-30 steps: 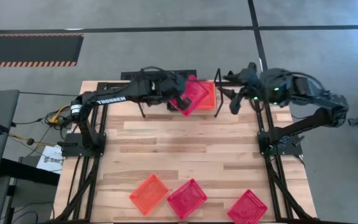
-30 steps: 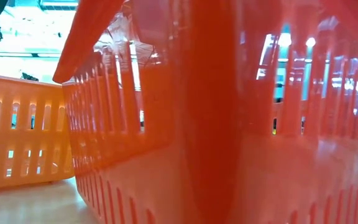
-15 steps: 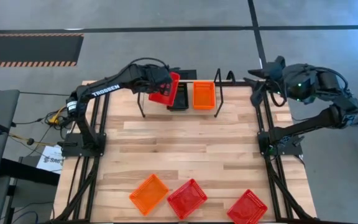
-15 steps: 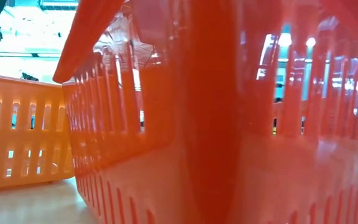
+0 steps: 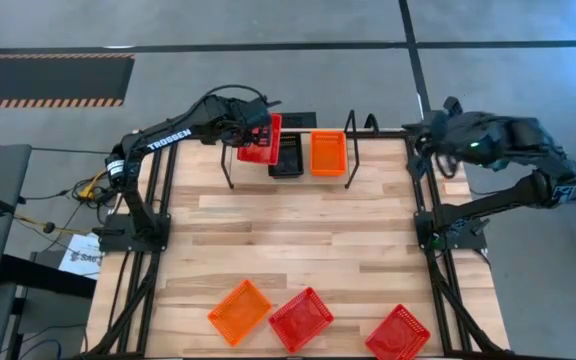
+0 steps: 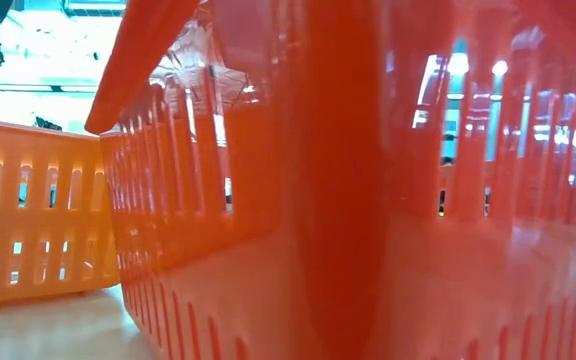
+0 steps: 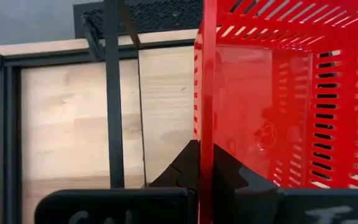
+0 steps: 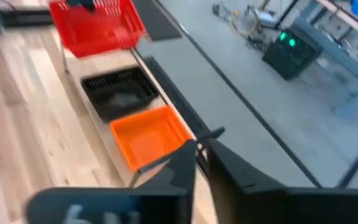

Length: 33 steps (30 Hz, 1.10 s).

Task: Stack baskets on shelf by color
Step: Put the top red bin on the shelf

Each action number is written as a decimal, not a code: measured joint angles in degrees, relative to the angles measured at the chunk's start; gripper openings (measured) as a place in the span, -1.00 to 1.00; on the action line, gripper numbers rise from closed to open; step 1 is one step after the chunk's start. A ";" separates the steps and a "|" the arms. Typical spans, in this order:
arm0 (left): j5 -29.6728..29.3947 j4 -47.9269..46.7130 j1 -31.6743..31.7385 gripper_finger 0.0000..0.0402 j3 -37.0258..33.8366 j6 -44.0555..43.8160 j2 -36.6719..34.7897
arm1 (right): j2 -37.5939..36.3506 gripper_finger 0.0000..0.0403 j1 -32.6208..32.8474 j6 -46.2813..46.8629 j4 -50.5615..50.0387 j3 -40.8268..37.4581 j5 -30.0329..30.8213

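High view, my inventory: left pincer clamps red basket at shelf end; right pincer narrow, empty, off tabletop.

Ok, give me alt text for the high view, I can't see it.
Left hand holds a red basket over the shelf's left end, beside a black basket and an orange one. Right hand is moving at the table's right edge.
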 joint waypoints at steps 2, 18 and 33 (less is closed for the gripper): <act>0.42 0.00 0.00 -1.00 0.00 0.71 0.00 | 0.03 -0.87 -1.09 -0.05 1.47 -3.33 -0.09; 0.51 0.04 0.00 -1.00 0.00 7.04 0.00 | 7.37 -0.77 -12.16 -2.35 45.78 -24.21 -4.68; -7.36 17.79 -0.17 -1.00 0.00 18.95 -0.07 | 19.47 -0.55 -20.39 12.62 57.57 -21.61 -45.43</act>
